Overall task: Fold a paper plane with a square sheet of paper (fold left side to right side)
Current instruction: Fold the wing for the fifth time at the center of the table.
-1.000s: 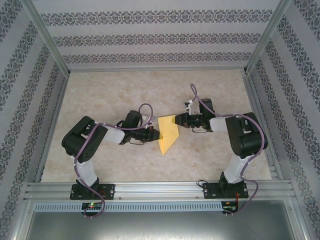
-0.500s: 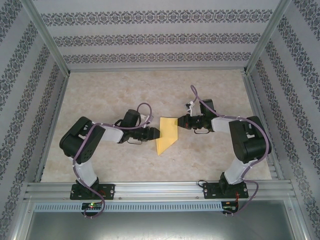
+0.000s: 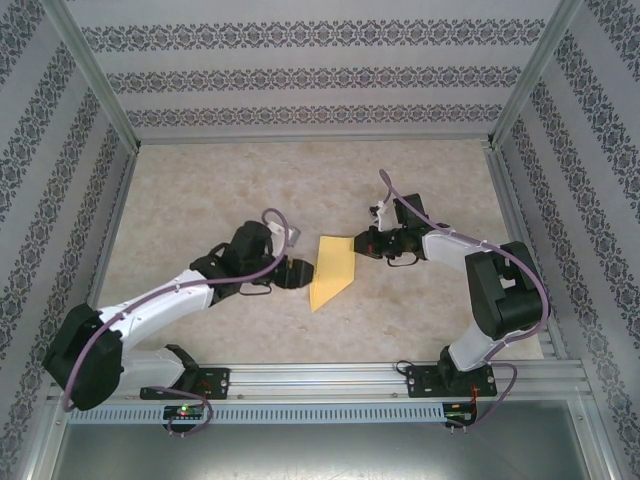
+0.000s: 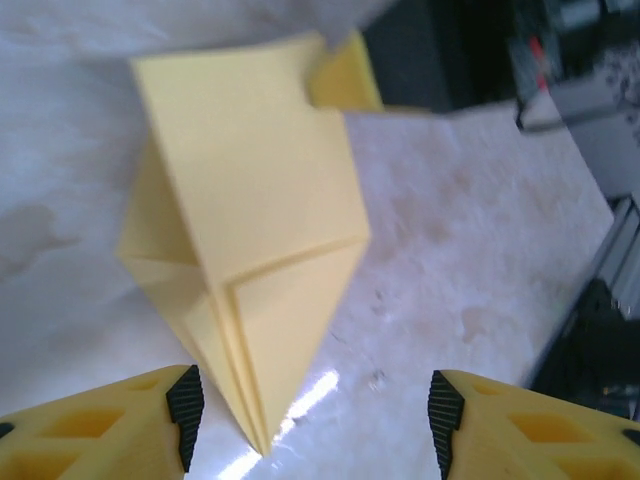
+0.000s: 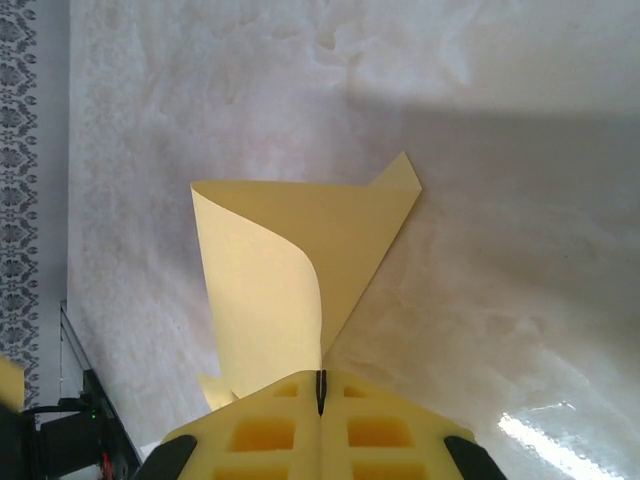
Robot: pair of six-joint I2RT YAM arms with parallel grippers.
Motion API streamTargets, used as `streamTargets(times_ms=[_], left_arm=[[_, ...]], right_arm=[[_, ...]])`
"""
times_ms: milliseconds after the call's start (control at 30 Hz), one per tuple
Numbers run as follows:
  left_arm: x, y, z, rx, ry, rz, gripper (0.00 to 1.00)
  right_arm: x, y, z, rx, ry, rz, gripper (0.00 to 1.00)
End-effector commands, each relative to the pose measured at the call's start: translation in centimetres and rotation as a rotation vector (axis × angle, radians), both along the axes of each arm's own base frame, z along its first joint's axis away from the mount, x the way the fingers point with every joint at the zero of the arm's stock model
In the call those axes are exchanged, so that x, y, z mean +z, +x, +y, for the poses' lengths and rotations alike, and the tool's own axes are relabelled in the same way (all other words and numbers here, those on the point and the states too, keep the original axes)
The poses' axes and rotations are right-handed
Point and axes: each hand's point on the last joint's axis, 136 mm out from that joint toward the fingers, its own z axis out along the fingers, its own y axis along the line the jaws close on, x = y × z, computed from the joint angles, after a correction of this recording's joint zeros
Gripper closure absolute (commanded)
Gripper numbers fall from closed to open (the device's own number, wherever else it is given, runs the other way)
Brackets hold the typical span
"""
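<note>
paper plane [image 3: 333, 270] pinched by the right claw [image 5: 320, 382], left claw [image 4: 310, 412] spread wide near its tip.

Black-and-white arms [image 3: 160, 298], purple cables [image 3: 384, 178]

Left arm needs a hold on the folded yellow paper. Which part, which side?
Probably the lower pointed end of the paper, coming down from the left with the left gripper. The layers gape slightly off the table at the left edge, and the right gripper is shut on the opposite edge.
</note>
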Motion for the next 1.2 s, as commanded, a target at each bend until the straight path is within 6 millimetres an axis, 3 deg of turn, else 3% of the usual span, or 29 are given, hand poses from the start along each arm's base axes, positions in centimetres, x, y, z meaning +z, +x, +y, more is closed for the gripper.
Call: streamTargets(times_ms=[0, 167, 333, 633, 833, 1167], left_arm=[[-2.2, -2.0, 0.2, -0.019, 0.178, -0.018, 0.33], [-3.9, -2.7, -2.0, -0.054, 0.335, -0.074, 0.28], [-5.2, -2.2, -3.7, -0.051, 0.421, -0.122, 0.23], [-7.1, -0.8, -4.7, 0.002, 0.609, -0.224, 0.21], [-8.4, 0.1, -5.2, 0.03, 0.738, -0.269, 0.26], [-10.1, 0.9, -4.9, 0.072, 0.874, -0.288, 0.46]], right_arm=[[1.3, 0.3, 0.1, -0.027, -0.03, 0.031, 1.0], [1.7, 0.6, 0.3, -0.044, -0.058, 0.055, 1.0], [1.7, 0.7, 0.7, -0.04, -0.071, 0.069, 1.0], [1.5, 1.1, 1.4, -0.031, -0.066, 0.077, 1.0], [1.2, 1.1, 1.4, -0.031, -0.069, 0.085, 1.0], [0.8, 1.1, 1.7, -0.018, -0.07, 0.097, 1.0]])
